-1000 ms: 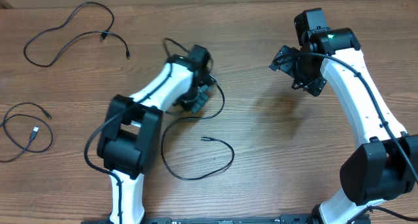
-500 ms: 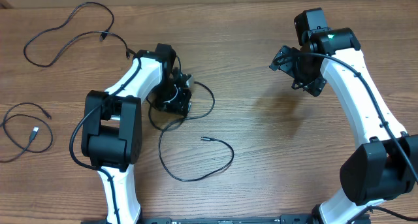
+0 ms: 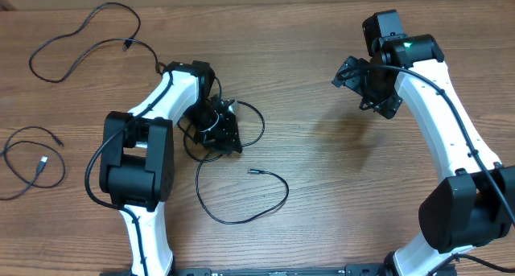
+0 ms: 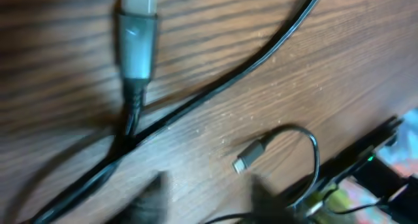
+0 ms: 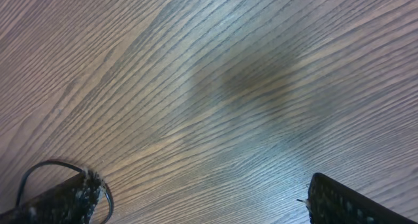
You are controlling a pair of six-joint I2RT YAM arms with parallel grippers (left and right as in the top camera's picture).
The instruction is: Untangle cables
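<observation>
Right hand [image 5: 202,188] spread over grained wood table [image 3: 322,171]; left hand [image 3: 219,129], grip indiscernible, above a thin black looping cable [image 4: 196,101]

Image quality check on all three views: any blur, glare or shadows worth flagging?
Overhead: sharp and evenly lit, with a soft shadow on the table under the right arm. Left wrist: soft focus throughout, the grey plug and black cable look smeared. Right wrist: wood grain is crisp, with a pale sheen across the boards and one dark shadow patch mid-frame.
</observation>
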